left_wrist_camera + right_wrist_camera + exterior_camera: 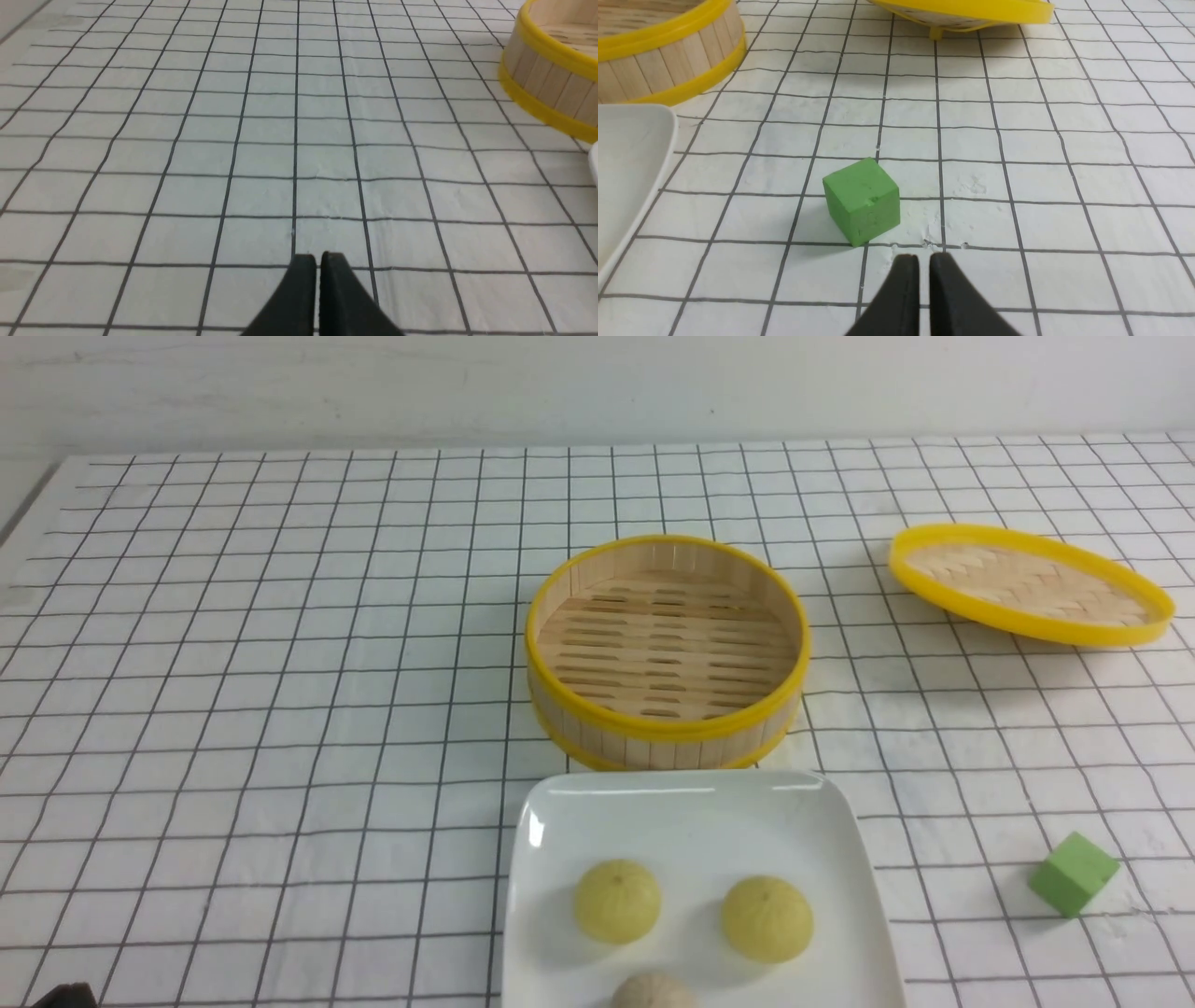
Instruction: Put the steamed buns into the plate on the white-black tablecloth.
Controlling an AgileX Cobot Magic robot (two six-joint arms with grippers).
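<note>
With all three buns on the plate, the step in hand looked to be leaving them settled and drawing both arms back without nudging the rim. Left to right, the first yellow bun (617, 902) lay toward eleven o'clock from the beige bun (654, 991), the second yellow bun (767, 919) toward two, all inside the white plate (784, 803); the steamer (667, 737), at twelve from the plate, held none. The green cube (1074, 875), near three, was best left alone.

The left gripper (320, 261) reached low over the checked cloth (261, 196), pointing to twelve, its jaws a bare slit apart with nothing between them. The right gripper (929, 261) likewise faced twelve, near the cube, its jaws parted slightly wider and holding nothing.
</note>
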